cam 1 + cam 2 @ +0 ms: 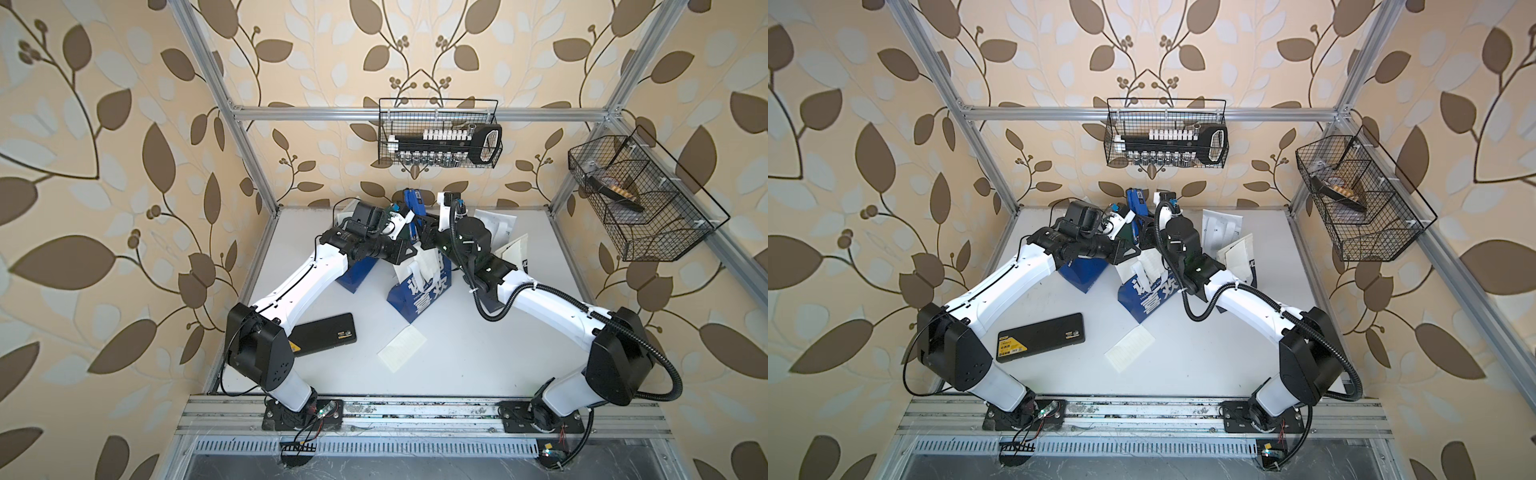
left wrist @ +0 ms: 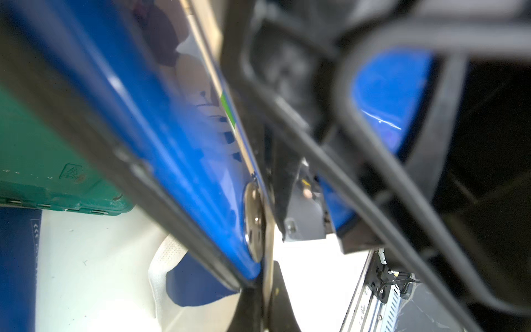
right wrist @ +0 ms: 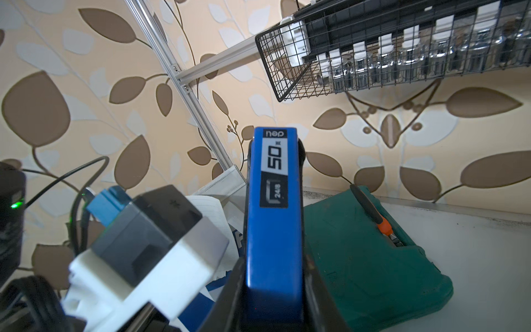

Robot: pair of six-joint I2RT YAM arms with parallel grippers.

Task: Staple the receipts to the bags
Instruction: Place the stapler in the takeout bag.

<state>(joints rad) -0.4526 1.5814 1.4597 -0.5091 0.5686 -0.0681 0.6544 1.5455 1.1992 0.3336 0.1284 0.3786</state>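
My right gripper is shut on a blue stapler, which stands upright at the back centre of the table in both top views. My left gripper is shut on a thin pale sheet edge right beside the stapler; whether that sheet is bag or receipt I cannot tell. Just below both wrists stands a navy-and-white bag. Another navy bag lies under the left arm. One receipt lies flat in front of the bags.
A dark green case lies at the back behind the stapler. A flat black box with a yellow label sits front left. More white bags lie back right. Wire baskets hang on the back wall and the right wall.
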